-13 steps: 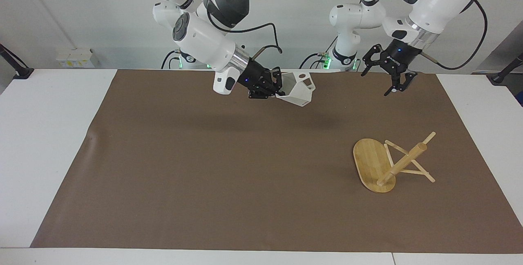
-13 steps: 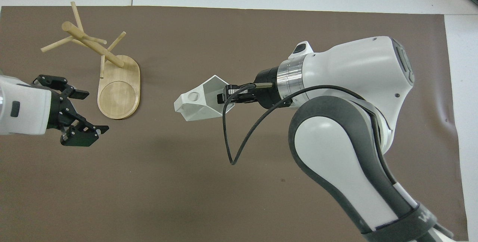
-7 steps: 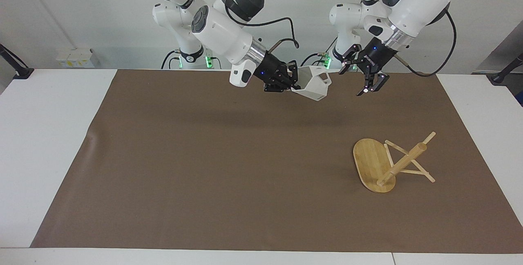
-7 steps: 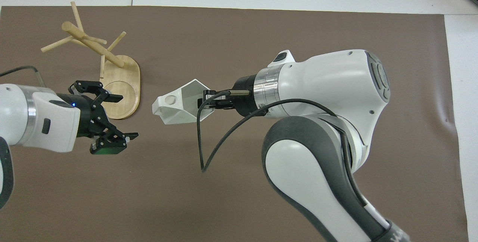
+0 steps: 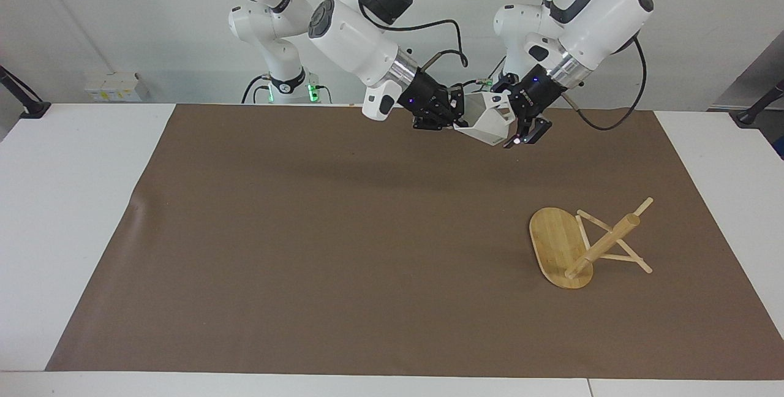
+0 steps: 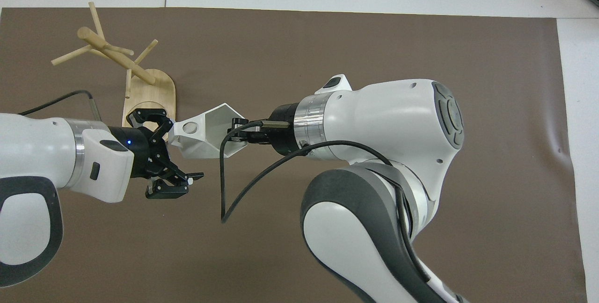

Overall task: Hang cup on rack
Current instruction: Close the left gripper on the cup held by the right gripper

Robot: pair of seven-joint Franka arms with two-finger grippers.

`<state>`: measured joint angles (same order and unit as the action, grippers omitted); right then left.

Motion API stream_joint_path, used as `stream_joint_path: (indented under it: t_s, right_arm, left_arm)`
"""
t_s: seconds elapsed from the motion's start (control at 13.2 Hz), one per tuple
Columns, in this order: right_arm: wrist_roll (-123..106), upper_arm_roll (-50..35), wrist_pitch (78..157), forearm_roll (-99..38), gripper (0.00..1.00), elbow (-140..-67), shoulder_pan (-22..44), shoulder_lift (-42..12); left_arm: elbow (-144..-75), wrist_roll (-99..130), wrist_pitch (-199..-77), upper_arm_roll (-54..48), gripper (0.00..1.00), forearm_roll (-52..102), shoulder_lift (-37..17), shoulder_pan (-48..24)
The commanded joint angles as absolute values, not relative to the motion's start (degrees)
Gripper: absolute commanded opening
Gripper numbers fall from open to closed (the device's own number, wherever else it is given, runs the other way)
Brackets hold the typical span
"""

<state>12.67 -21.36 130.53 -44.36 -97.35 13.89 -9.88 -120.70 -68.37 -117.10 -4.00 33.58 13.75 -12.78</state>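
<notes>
The right gripper (image 5: 450, 116) is pinching the cup (image 5: 487, 122) in the air over the mat (image 5: 306, 231). The left gripper (image 5: 520, 130), fingers spread, is apparently closing in for a handover. Hanging on the rack (image 5: 585, 247) is not yet done.

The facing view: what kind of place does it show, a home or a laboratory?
Probably a robotics lab: two white arms mounted at a bare table covered by a brown mat, against a plain white wall, with only a bamboo mug rack.

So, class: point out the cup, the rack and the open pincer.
cup (image 6: 206, 134), overhead view, faceted white side wall.
rack (image 5: 554, 241), facing view, flat oval base.
left pincer (image 6: 168, 153), overhead view, gap between its spread fingertips.
</notes>
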Motion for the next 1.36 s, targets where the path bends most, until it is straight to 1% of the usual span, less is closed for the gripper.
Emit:
stream_joint_path:
  t_s: [0.0, 0.61, 0.83, 1.29]
  right_arm:
    - [13.54, -21.71, 130.78, -44.91, 0.00, -96.33, 13.62, -10.55]
    - [13.54, -21.71, 130.43, -44.82, 0.00, -96.68, 13.54, -10.55]
    - [13.54, -21.71, 130.34, -44.82, 0.00, -96.77, 13.45, -10.55]
    - [13.54, -21.62, 130.25, -44.82, 0.00, -96.86, 13.36, -10.55]
  left_arm:
    - [-122.26, -71.88, -118.56, -3.16, 1.00, 35.94, 15.12, -13.62]
    - [-121.64, -77.69, -118.04, -2.81, 1.00, 39.55, 14.94, -13.01]
    - [-122.43, -79.61, -118.65, -2.81, 1.00, 44.44, 14.77, -12.92]
    - [-122.78, -80.60, -120.93, -2.81, 1.00, 45.88, 14.24, -13.62]
